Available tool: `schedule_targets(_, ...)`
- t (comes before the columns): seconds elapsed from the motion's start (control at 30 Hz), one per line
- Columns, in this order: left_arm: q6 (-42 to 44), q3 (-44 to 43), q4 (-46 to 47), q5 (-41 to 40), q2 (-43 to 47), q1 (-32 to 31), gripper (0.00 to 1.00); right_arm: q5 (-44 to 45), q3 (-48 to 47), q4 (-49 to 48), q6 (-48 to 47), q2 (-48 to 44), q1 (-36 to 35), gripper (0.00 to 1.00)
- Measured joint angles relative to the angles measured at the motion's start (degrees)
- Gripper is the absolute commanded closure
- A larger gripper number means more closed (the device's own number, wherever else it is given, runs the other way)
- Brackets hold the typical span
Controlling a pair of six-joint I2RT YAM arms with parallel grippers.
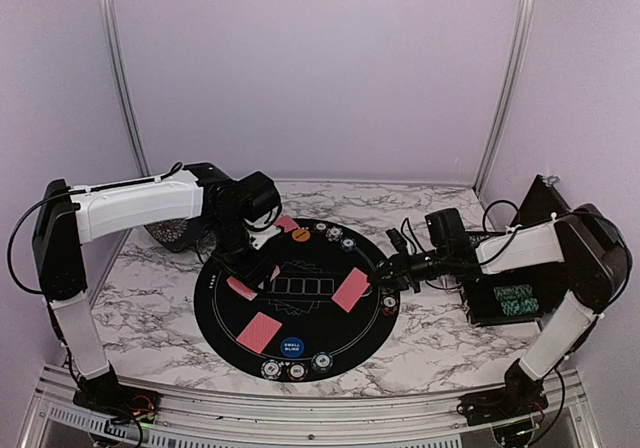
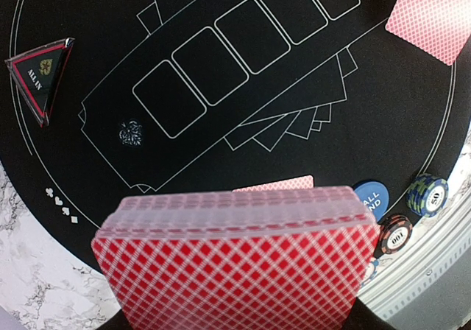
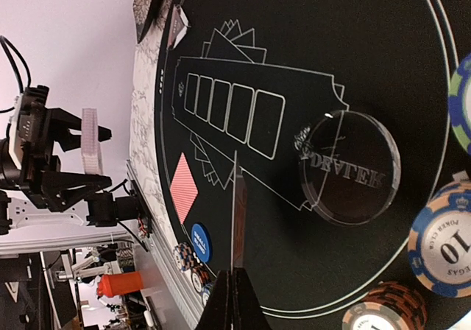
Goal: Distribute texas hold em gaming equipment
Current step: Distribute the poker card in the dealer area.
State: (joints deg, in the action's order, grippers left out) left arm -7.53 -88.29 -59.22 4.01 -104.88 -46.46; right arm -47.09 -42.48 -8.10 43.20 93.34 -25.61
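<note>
- Marbled white tabletop [image 1: 150,298] lies nearest, and the round black mat [image 1: 340,333] is spread flat on it, matte and printed with thin white card outlines.
- On the mat's near rim sit three striped-edge poker chips [image 1: 297,371], thick little discs. Just inside them are a glossy blue button [image 1: 292,346] and one red-backed card [image 1: 260,333] lying flat.
- Over the mat's right half, the right gripper [image 3: 234,289] is closed on a single held card [image 1: 350,290], thin as a blade when seen edge-on.
- A see-through dealer button [image 3: 352,166] lies on the mat just below that gripper. To my eye the held card could slide out of so narrow a pinch, or land propped on the button instead of flat.
- Over the mat's left half, the left gripper [image 1: 245,283] clamps the deck [image 2: 235,271], a slick block with a red lattice back. If it tips, I'd expect loose cards to fan out and spill across the mat.
- A black triangular marker [image 2: 40,76] with a red border lies by the mat's left rim, towards the far side.
- At the mat's far rim are an orange button [image 1: 300,235], the far chips [image 1: 335,236] and a far card [image 1: 287,224].
- Both arms crowd the mat's middle, so a careless reach could knock them together.
</note>
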Motion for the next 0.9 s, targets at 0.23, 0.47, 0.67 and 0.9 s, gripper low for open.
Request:
schedule_targets(0.23, 0.1, 0.0, 0.0, 0.0, -0.1, 0.0, 0.43, 0.3, 0.2, 5.2, -4.6, -0.1, 0.0, 1.0)
schedule_targets(0.47, 0.1, 0.0, 0.0, 0.0, -0.1, 0.0, 0.43, 0.0, 1.1, 8.4, -7.5, -0.2, 0.0, 1.0)
schedule_targets(0.67, 0.2, 0.0, 0.0, 0.0, -0.1, 0.0, 0.43, -0.2, 1.6, 10.9, -9.3, -0.2, 0.0, 1.0)
schedule_targets(0.9, 0.3, 0.0, 0.0, 0.0, -0.1, 0.0, 0.43, 0.1, 2.0, 12.4, -10.3, -0.3, 0.0, 0.98)
